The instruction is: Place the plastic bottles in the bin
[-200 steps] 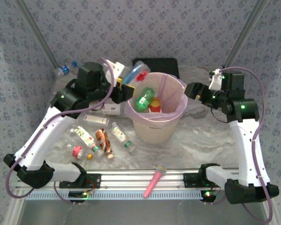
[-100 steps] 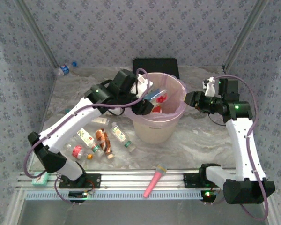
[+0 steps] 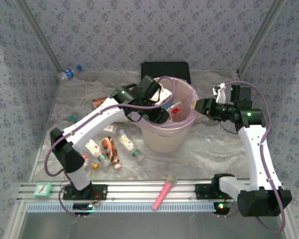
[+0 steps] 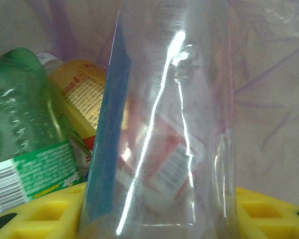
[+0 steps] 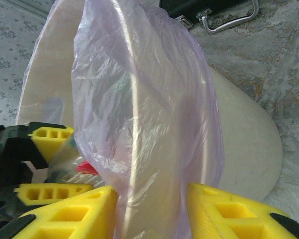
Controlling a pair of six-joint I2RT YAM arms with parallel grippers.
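Left hand (image 3: 161, 112) grasps a clear bottle (image 4: 164, 124) inside the mouth of the bin (image 3: 162, 139), just above a green bottle (image 4: 25, 139) lying in it; at the bin's right rim the right hand (image 3: 198, 106) is clenched on the rim and its pink bag (image 5: 149, 99).

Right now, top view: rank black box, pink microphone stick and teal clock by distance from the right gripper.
From the right gripper:
1. Black box, far side.
2. Pink microphone stick, near edge.
3. Teal clock, near-left corner.
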